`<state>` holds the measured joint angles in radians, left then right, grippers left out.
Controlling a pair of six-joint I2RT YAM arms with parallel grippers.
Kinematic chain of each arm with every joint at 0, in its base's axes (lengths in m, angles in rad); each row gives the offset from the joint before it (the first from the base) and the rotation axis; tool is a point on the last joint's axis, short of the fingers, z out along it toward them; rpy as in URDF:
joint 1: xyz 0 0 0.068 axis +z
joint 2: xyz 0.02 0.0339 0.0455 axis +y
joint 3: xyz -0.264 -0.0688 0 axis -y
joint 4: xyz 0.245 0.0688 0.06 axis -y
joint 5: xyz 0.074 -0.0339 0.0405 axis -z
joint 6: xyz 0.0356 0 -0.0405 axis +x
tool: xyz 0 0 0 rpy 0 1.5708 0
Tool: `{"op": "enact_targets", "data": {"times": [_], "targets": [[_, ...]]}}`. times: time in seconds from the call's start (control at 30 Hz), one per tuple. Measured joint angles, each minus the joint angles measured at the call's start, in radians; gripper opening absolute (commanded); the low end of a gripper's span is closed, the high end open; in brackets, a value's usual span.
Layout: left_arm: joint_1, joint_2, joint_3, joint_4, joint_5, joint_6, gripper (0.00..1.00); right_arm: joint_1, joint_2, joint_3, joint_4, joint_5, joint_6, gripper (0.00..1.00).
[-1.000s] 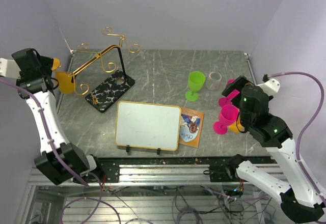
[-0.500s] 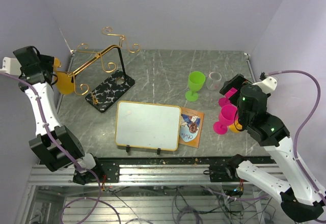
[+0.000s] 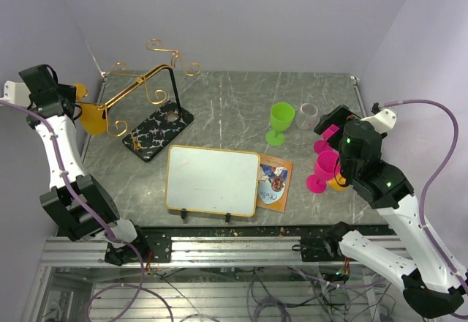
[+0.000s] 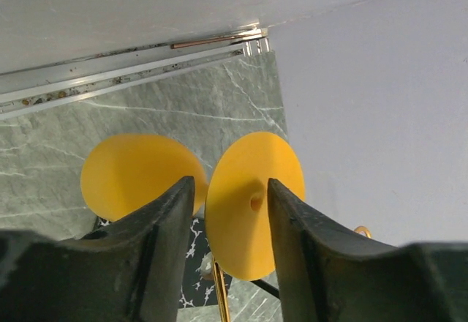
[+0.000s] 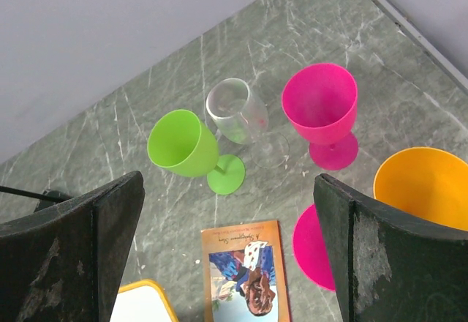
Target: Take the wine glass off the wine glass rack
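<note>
Two arms reach up from the near edge of a grey-green veined worktop [image 3: 234, 106], the left one stretched far out to the left edge and the right one bent over the right side. A white board in a gold frame [image 3: 212, 180] lies flat near the front, roughly in the middle. Behind it and to the left stands the wine glass rack [image 3: 159, 130], its black white-veined base on the worktop, a black upright loop above it and gold curled arms spreading out. The yellow wine glass [image 3: 92, 117] hangs at the end of the rack's leftmost gold arm, out past the worktop's left edge, with its bowl low and its foot higher. The left gripper [image 3: 72, 91] is at that foot. In the left wrist view its jaws stand partly spread, one on each side of the round yellow foot [image 4: 248, 219], but I cannot tell whether they press on the glass. The right gripper [image 3: 333, 128] hangs above a cluster of glasses on the right, its jaws spread wide and holding nothing. Under it stand a green glass [image 5: 183, 146], a clear glass [image 5: 234, 110] just beside that, a pink glass [image 5: 322, 106] further right and an orange-yellow one [image 5: 424, 190] at the edge of the wrist view. A second pink glass [image 3: 327, 168] stands nearer the front. A small picture card [image 3: 274, 183] lies flat, touching the board's right edge.
</note>
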<state>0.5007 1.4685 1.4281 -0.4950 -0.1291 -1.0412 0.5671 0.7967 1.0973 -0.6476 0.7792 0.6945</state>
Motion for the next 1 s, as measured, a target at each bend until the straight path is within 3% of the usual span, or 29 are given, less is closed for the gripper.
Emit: {"op": "enact_targets", "data": {"times": [0.17,0.37,0.6,1.0], "targets": [[0.000,0.011,0.000,0.012,-0.001,0.018,0.35,0.000,0.004,0.000,0.000,0.001,0.000,1.00],[0.002,0.017,0.013,0.021,-0.006,0.034,0.24,0.000,0.004,0.000,0.001,0.003,0.001,1.00],[0.001,0.015,0.034,0.033,0.001,0.047,0.14,0.000,0.008,0.000,0.008,0.003,0.003,1.00],[-0.001,-0.048,0.017,0.044,0.037,0.042,0.07,0.000,0.007,0.000,0.010,0.002,0.007,1.00]]}}
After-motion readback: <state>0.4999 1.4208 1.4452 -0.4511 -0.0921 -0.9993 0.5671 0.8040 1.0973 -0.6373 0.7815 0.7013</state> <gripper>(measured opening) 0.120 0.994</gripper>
